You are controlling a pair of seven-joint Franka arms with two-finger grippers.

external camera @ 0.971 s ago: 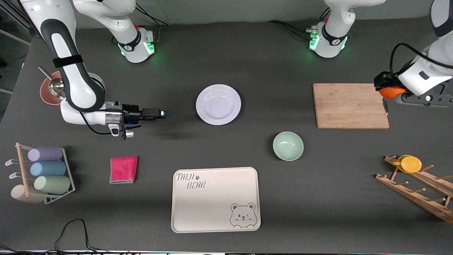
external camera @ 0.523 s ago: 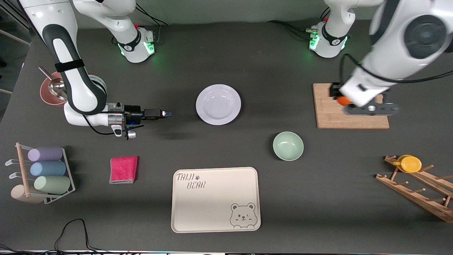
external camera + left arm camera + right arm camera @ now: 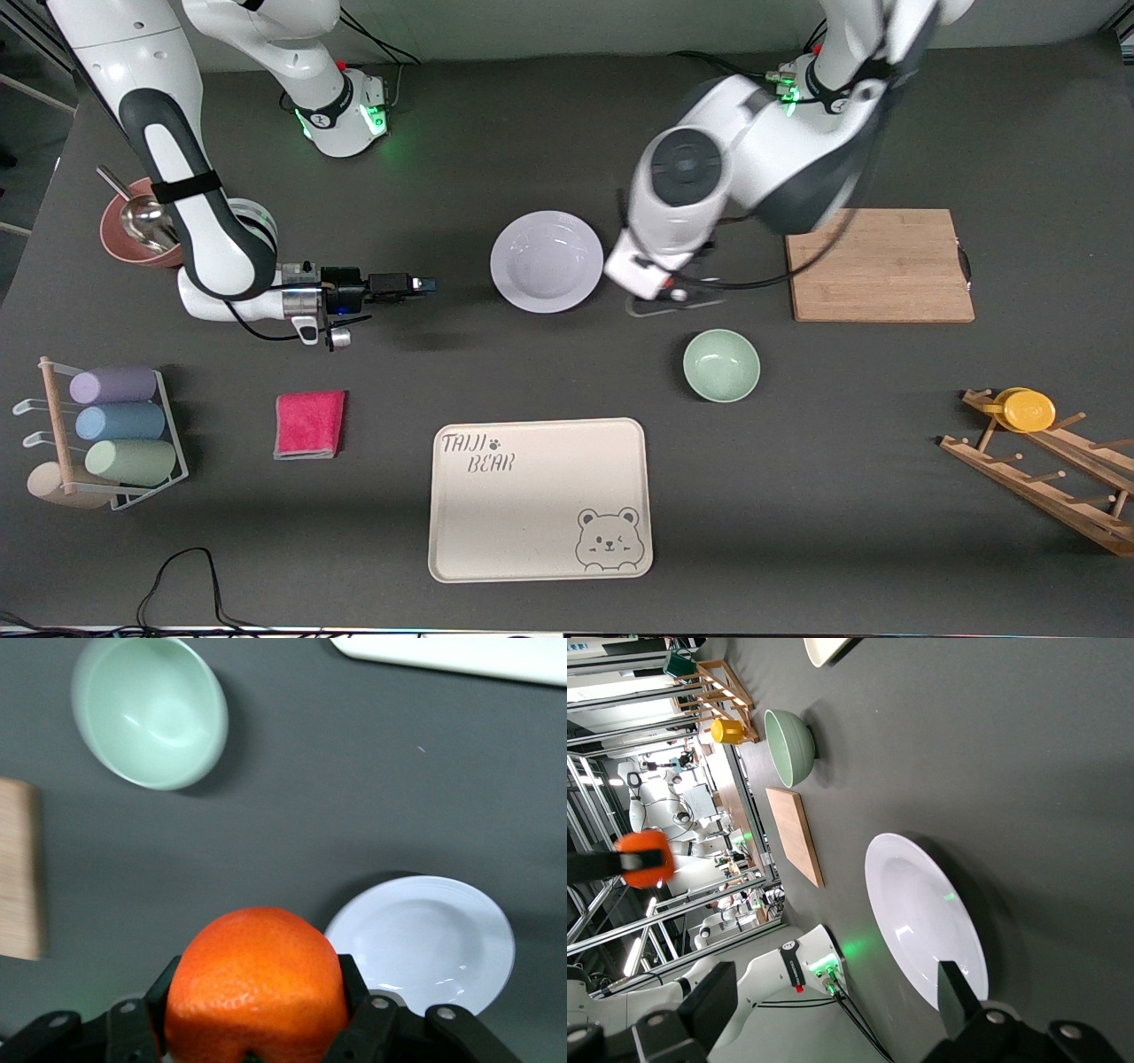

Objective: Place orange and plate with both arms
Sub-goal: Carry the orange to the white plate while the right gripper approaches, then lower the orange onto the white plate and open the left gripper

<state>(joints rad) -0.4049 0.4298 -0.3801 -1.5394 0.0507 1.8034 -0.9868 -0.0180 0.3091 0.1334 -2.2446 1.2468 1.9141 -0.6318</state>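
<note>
The orange (image 3: 255,986) is gripped between the fingers of the left gripper (image 3: 257,1036), carried in the air over the bare table just beside the plate (image 3: 547,261), toward the left arm's end. It is judged light, firm and apt to roll, so it is best released low in the plate's hollow. The plate looks stiff, glossy and breakable, and is best taken at its raised rim. The right gripper (image 3: 423,284) is held open, empty, well above the table beside the plate. The dark table (image 3: 567,133) around the plate is uncluttered.
</note>
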